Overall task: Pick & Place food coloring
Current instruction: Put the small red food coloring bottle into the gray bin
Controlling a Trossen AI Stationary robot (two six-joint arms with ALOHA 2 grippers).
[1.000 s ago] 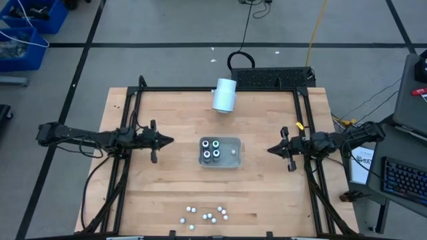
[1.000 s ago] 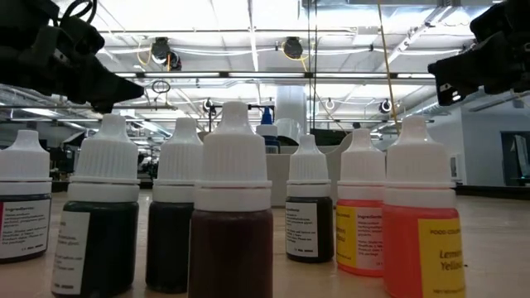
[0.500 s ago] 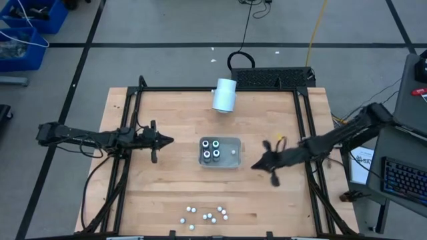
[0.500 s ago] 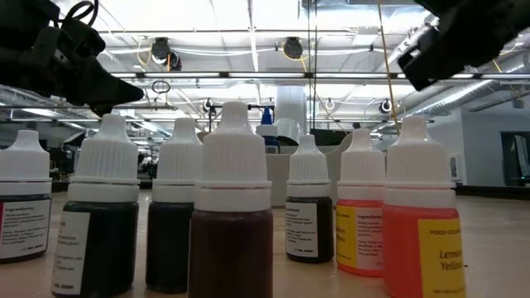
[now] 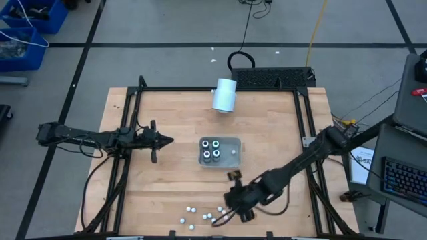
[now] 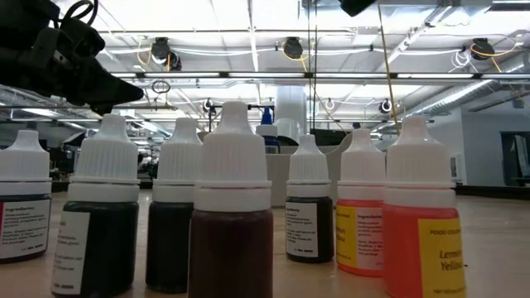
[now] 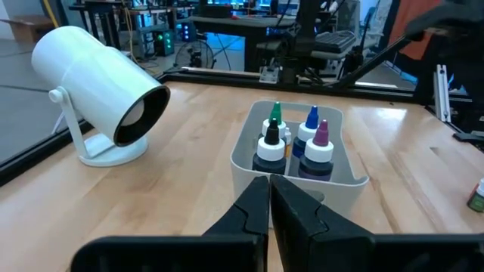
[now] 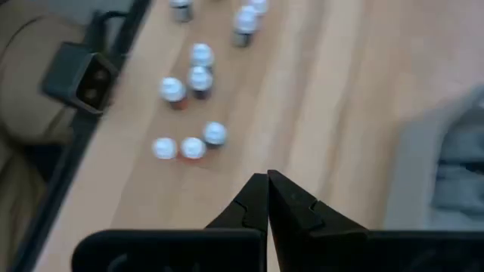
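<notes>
Moved: right gripper (image 5: pixel 230 203) swung from table's right edge toward loose bottles (image 5: pixel 205 215), fingers pressed together.
Left gripper (image 5: pixel 167 141): closed, parked.
Bottles: near front edge; five in tray (image 5: pixel 235 162).
Handling: I judge light, tippy, slick; pinch body.

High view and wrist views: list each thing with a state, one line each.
Left gripper: shut, empty, hovering left of the tray.
Right gripper: shut, empty, above the loose bottles.
Grey rectangular tray: upright, holding five bottles.
Four dark capped bottles: standing in the tray.
Small white-capped bottles: standing loose near the table's front edge.
White cylinder on a stand: tilted.
</notes>
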